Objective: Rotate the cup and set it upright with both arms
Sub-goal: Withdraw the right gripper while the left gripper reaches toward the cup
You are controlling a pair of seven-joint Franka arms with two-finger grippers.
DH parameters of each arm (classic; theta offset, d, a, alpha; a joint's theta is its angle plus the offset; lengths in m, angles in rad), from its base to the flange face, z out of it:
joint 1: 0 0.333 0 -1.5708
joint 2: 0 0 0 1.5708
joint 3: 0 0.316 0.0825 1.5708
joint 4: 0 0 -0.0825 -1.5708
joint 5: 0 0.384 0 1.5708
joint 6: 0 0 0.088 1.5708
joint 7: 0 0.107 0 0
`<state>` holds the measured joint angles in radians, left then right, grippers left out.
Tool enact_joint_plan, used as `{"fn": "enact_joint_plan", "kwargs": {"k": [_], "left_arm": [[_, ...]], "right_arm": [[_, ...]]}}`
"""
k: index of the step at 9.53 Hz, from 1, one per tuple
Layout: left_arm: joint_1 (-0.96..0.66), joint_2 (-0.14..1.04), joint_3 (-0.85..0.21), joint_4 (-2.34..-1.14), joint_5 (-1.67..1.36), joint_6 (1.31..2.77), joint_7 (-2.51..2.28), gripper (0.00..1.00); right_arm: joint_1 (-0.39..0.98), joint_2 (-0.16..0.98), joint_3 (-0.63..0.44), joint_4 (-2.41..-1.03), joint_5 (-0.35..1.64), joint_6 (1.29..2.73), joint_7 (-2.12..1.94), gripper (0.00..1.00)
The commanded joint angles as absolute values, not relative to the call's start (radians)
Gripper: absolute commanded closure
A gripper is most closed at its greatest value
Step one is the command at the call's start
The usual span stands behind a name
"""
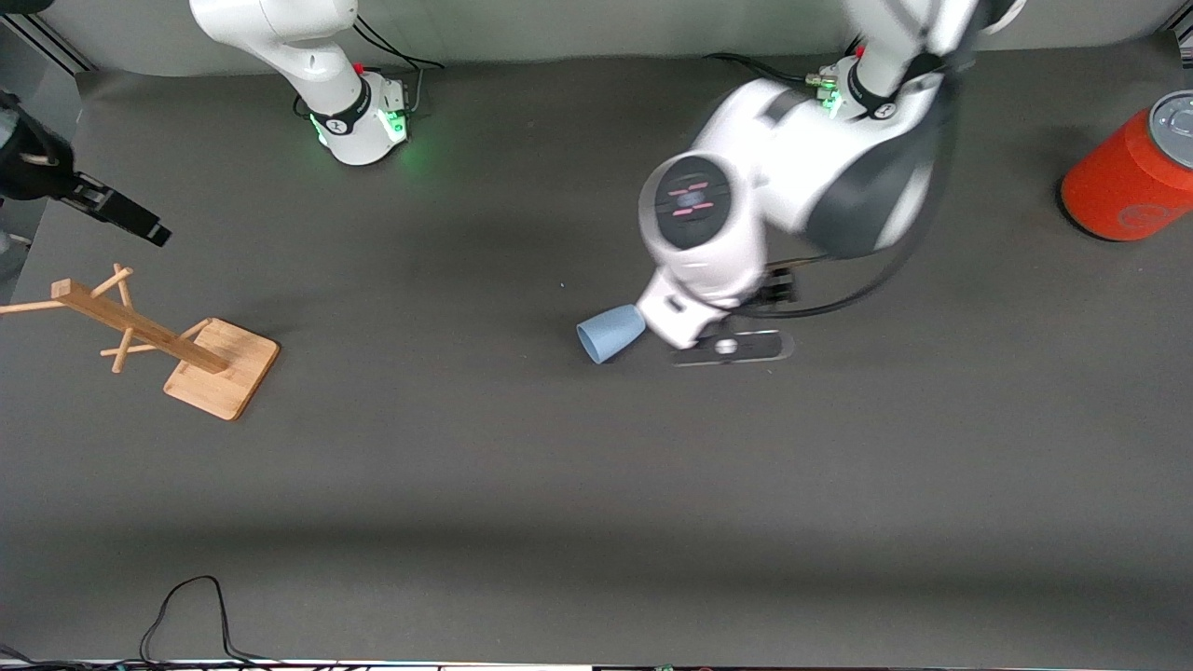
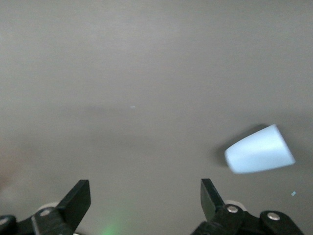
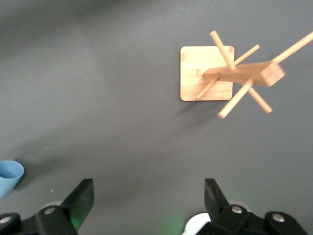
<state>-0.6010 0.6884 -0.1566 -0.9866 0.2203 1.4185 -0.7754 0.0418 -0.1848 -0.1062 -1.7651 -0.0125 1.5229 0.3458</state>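
cup [image 1: 611,333] lies on its side, ungrasped | my left gripper [image 2: 145,196] over it, fingers spread | right gripper [image 3: 149,198] waits spread near rack [image 1: 149,335] | uprighting all ahead

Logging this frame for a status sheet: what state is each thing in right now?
cup: lying on its side on the table, not held.
left claw: open, empty, near the cup.
right claw: open, empty, waiting near the wooden rack.
wooden rack: standing upright on its base.
red can: standing, top shut.
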Motion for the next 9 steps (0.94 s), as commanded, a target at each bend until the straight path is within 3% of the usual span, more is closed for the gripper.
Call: {"fn": "enact_joint_plan", "kwargs": {"k": [1,5,9], "left_arm": [[-0.669,0.829,-0.129,-0.887,0.245,1.515,-0.882,0.0],[-0.745,0.975,-0.08,-0.882,0.27,1.719,-1.049,0.0],[-0.799,1.04,-0.084,-0.881,0.267,1.732,-1.132,0.0]], "right_arm": [[0.023,-0.195,-0.1,-1.755,0.052,1.494,0.282,0.0],[0.031,-0.192,-0.064,-1.758,0.054,1.517,0.287,0.0],[0.037,-0.198,-0.064,-1.769,0.054,1.509,0.276,0.0]]}}
